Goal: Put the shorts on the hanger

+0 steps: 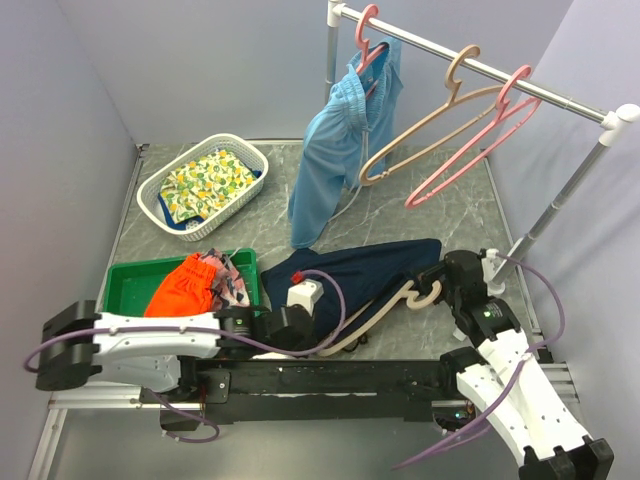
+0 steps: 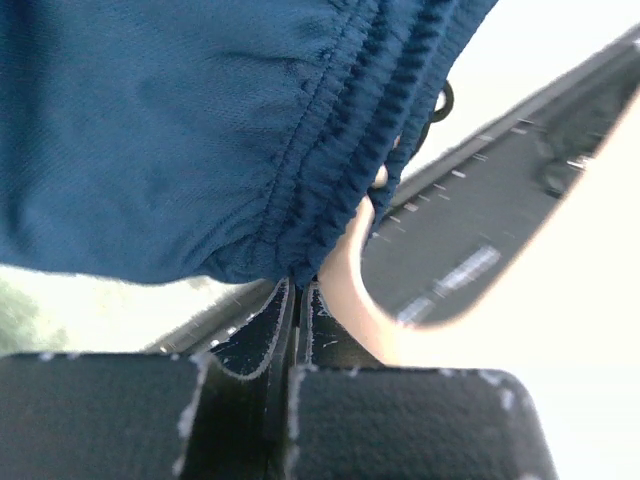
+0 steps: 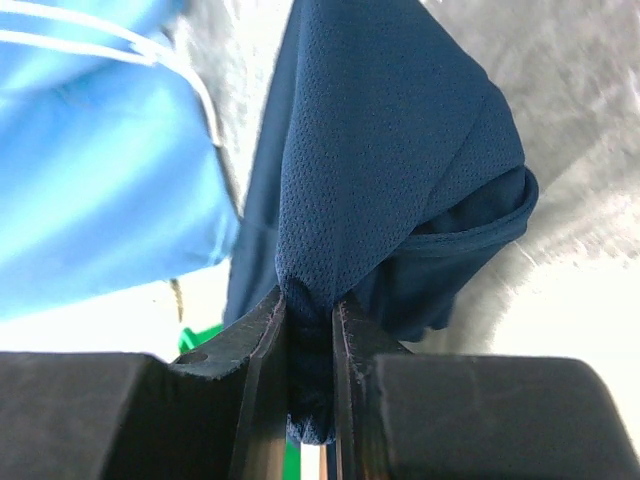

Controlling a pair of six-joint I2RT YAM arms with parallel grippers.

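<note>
Left hand [image 2: 296,300]: jaws together, pinched on the waistband edge of the shorts [image 2: 180,130]. The hanger [image 2: 340,275] curves past just right of the fingertips; can't tell whether it touches them.

Right hand [image 3: 310,320]: clamped on a fold of the shorts' mesh fabric, cloth bunched between the fingers and poking out below them.

Top view: the shorts are held spread over the near part of the bench [image 1: 420,210], between the two hands. Left hand is at their left end, right hand at their right end. The hanger is up off the bench at the shorts' near edge, partly under the fabric, with its hook end just beside the right hand. Shorts are not on it.

Left of the shorts: green tray [image 1: 125,272] holding an orange garment [image 1: 185,288] and a patterned one [image 1: 230,280].

Further back left: white basket [image 1: 255,160] with lemon-print cloth [image 1: 205,185] inside.

Back right: rail [image 1: 540,90] on a stand. From left to right it carries light blue shorts [image 1: 335,150] hanging on a pink hanger [image 1: 368,30], a bare tan hanger [image 1: 440,115], then a second, bare pink one [image 1: 480,140]. The blue shorts' hem hangs down close to the bench, just behind the navy shorts.
</note>
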